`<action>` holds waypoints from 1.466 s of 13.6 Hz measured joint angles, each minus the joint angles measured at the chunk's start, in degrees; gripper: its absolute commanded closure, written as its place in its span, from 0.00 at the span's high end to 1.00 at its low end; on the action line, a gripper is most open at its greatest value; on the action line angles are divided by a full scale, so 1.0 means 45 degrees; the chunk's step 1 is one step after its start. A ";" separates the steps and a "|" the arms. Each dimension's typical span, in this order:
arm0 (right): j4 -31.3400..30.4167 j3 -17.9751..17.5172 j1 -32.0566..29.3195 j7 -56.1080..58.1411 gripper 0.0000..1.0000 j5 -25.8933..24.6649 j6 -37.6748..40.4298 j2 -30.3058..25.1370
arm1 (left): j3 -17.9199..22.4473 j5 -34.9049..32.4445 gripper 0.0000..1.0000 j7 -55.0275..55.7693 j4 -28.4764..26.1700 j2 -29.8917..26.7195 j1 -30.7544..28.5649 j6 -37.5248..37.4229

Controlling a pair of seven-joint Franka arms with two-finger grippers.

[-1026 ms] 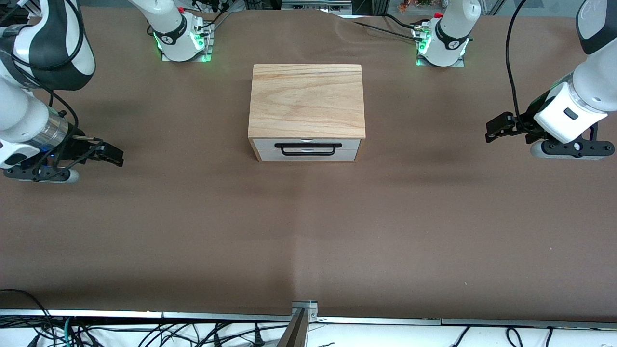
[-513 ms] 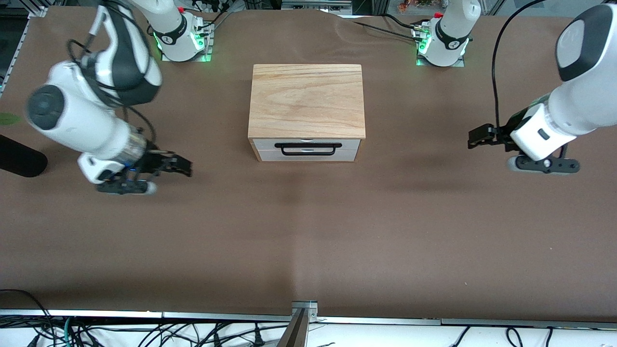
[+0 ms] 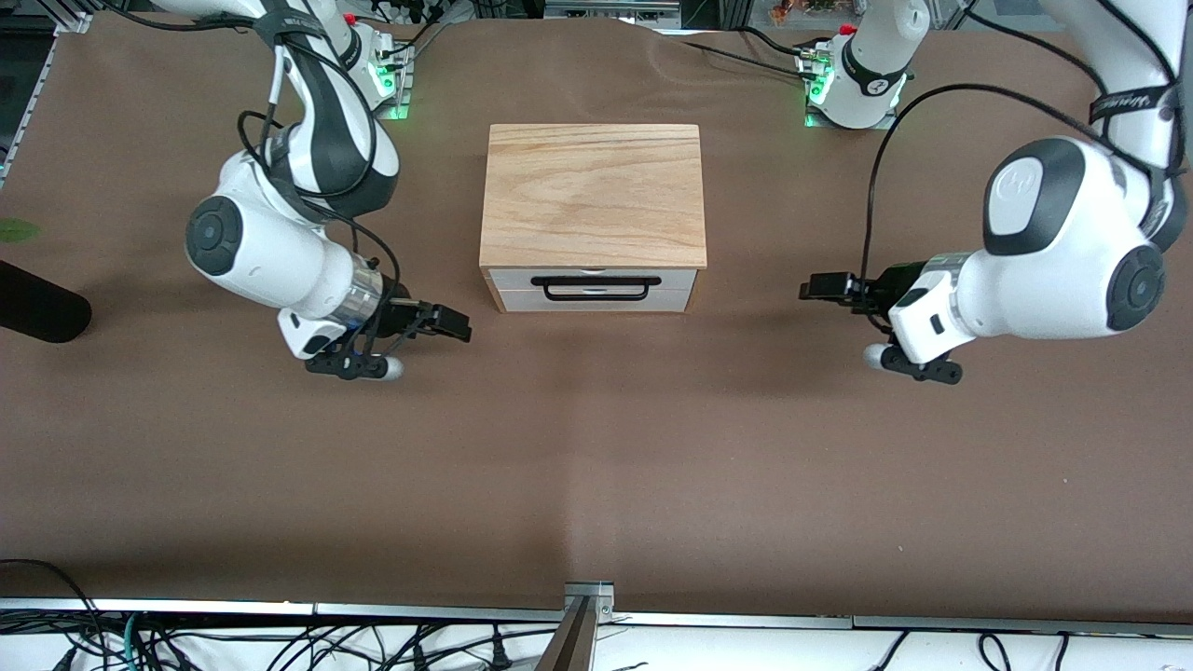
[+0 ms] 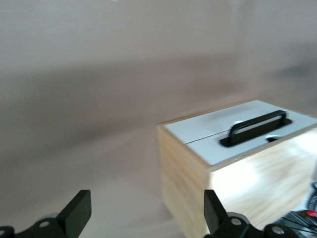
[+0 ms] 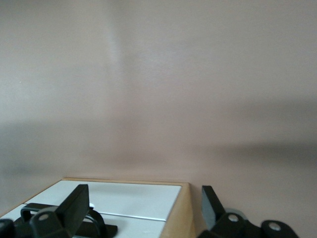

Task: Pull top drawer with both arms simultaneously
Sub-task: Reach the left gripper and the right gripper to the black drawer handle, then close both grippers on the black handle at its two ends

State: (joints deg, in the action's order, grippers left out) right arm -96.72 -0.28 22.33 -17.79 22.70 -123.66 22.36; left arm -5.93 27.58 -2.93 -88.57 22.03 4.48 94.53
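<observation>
Black wire bent into a wide loop makes the handle [image 3: 595, 288] of the top drawer [image 3: 591, 279], a shallow drawer with a white front panel, and that handle is what both arms must reach. The drawer sits shut in the small cabinet with the light wood-grain top slab [image 3: 593, 194], standing on the brown table [image 3: 596, 466] about midway between the two bases. Its front faces the front camera, and the handle's long axis runs from one arm's end of the table toward the other.

The right gripper [image 3: 445, 323], black with two fingers spread apart and holding nothing, hovers over the table beside the cabinet toward the right arm's end, close to the cabinet's front corner. The left gripper [image 3: 825, 287], likewise spread and empty, hovers beside the cabinet toward the left arm's end, clearly farther off. So the right gripper is the nearer one.

Both grippers point mostly down toward the table, not at the drawer front. Judging from this, each must move in from its own side to the drawer front before its fingers can straddle the handle.
</observation>
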 measured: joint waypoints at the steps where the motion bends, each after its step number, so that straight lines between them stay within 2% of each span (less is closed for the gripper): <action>1: -0.0003 -0.0034 0.0219 0.0106 1.00 0.0009 -0.0339 0.0190 | -0.0013 0.0511 1.00 -0.0205 0.0000 0.0155 0.0140 0.0203; 4: -0.0014 -0.0143 0.1015 0.1044 0.99 0.0480 -0.1290 0.0825 | -0.0034 0.2406 1.00 -0.1687 -0.0011 0.0793 0.0488 0.0383; 7: -0.0026 -0.0442 0.1321 0.2012 0.97 0.2240 -0.1667 0.1154 | -0.0037 0.4061 1.00 -0.3551 -0.0026 0.1723 0.0589 0.0556; 11: -0.0367 -0.0441 0.1242 0.4168 0.97 0.4293 -0.1602 0.1123 | -0.0047 0.5662 1.00 -0.5088 -0.0123 0.2710 0.1037 0.1301; 14: -0.1445 -0.0438 0.1238 0.6281 0.97 0.6207 -0.1580 0.1132 | -0.0048 0.7805 1.00 -0.7032 -0.1305 0.2993 0.1474 0.2152; 17: -0.1669 -0.0435 0.1236 0.6976 0.97 0.6812 -0.1321 0.1119 | -0.0046 0.9645 1.00 -0.8966 -0.2737 0.3047 0.1697 0.2615; 19: -0.1670 -0.0428 0.1231 0.7297 0.85 0.7179 -0.1022 0.1110 | -0.0047 1.0320 1.00 -0.9764 -0.3243 0.3046 0.1793 0.2853; 20: -0.1674 -0.0420 0.1227 0.7419 0.83 0.7340 -0.0943 0.1110 | -0.0048 1.0444 0.99 -0.9931 -0.3352 0.3047 0.1851 0.2890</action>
State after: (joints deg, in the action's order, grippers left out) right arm -104.25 -2.17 27.85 15.59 55.73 -127.90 27.35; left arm -6.15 74.58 -47.62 -103.66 35.74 12.81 107.53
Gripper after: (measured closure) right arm 0.084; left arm 0.000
